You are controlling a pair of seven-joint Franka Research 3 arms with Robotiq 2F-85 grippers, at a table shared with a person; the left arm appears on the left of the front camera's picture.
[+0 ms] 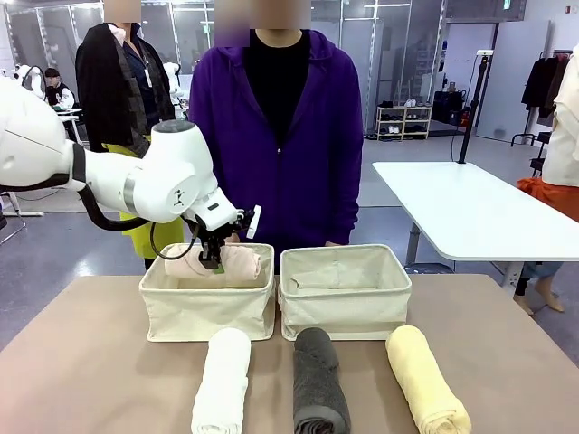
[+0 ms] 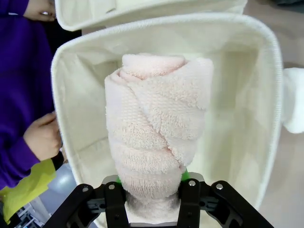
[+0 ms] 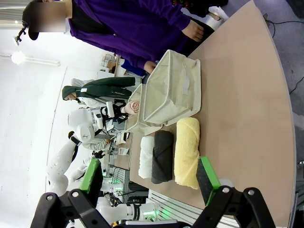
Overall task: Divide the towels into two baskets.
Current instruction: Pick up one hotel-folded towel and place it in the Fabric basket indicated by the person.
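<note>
Front view: left gripper [image 1: 213, 262] clamps the peach towel [image 1: 240, 262] across the open top of the left basket [image 1: 206, 312]. The right basket [image 1: 344, 303] stands just beside it. White towel [image 1: 222, 380], dark grey towel [image 1: 318, 384] and yellow towel [image 1: 425, 380] lie in front.

Left wrist view: both fingers pinch the roll's middle over that basket's mouth.

Right wrist view: right gripper [image 3: 149, 178] is spread wide and empty, well apart from the left basket.

White, rounded left arm [image 1: 172, 172] with a black cable [image 1: 95, 217], ending in a black hand [image 1: 213, 260].

person in purple top [image 1: 298, 145] | brown tabletop [image 1: 81, 362] | white table [image 1: 461, 212] at right
</note>
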